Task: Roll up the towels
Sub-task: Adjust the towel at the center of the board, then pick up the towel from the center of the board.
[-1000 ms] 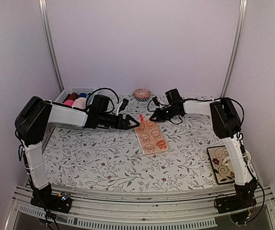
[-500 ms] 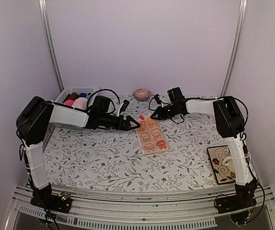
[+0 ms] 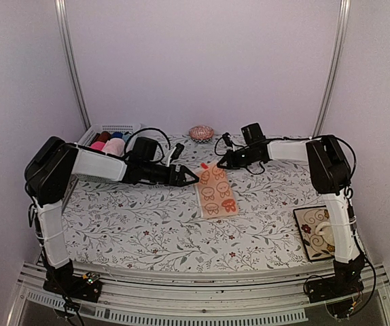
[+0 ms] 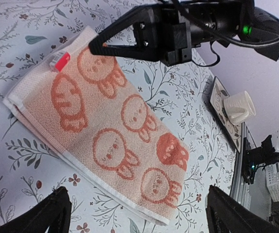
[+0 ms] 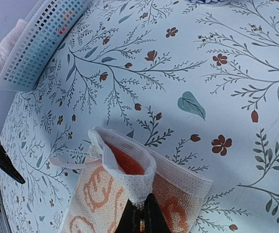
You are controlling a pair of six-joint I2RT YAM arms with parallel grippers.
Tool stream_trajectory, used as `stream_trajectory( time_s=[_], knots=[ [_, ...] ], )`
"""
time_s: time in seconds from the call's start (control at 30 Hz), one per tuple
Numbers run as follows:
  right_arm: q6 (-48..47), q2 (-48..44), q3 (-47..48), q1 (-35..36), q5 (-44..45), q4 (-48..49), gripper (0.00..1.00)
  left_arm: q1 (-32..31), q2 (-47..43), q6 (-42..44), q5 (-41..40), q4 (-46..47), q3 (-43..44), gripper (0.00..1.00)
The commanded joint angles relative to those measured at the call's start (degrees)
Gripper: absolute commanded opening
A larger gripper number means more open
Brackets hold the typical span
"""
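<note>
I see the peach towel [image 3: 217,193] lying on the worktop [image 3: 147,234], my right pincer [image 3: 216,165] pinching its raised far edge, my left pincer [image 3: 192,178] spread wide just left of it.

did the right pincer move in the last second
Yes. The right pincer, shut on the far edge of the bunny towel, has shifted slightly back and to its right, judged against the patterned bowl.

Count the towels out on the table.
1: the peach towel mid-table, its far end pinched by the right gripper. The basket holds rolled cloths; some may be hidden there.
</note>
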Motion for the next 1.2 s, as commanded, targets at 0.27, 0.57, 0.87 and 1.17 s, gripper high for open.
stream_trajectory(
  time_s=[0.27, 0.57, 0.87, 1.17],
  knots=[
    [0.0, 2.1, 1.2, -0.8, 2.9, -3.4, 0.18, -1.1, 1.3, 1.5, 1.0, -0.6, 1.3, 0.97],
    [-6.8, -11.4, -7.7, -2.0, 7.6, -4.8, 0.54, -5.6, -5.0, 31.2, -7.1, -15.0, 3.0, 0.97],
    [-12.5, -28.8, -23.7, -5.4, 8.5, 1.2, 0.8, -16.6, -5.4, 54.3, -22.9, -14.5, -1.5, 0.97],
    [-13.5, -37.1, -29.4, -5.4, 12.8, -1.4, 0.85, -23.2, 1.6, 65.3, -32.5, -12.3, -0.4, 0.84]
  ],
)
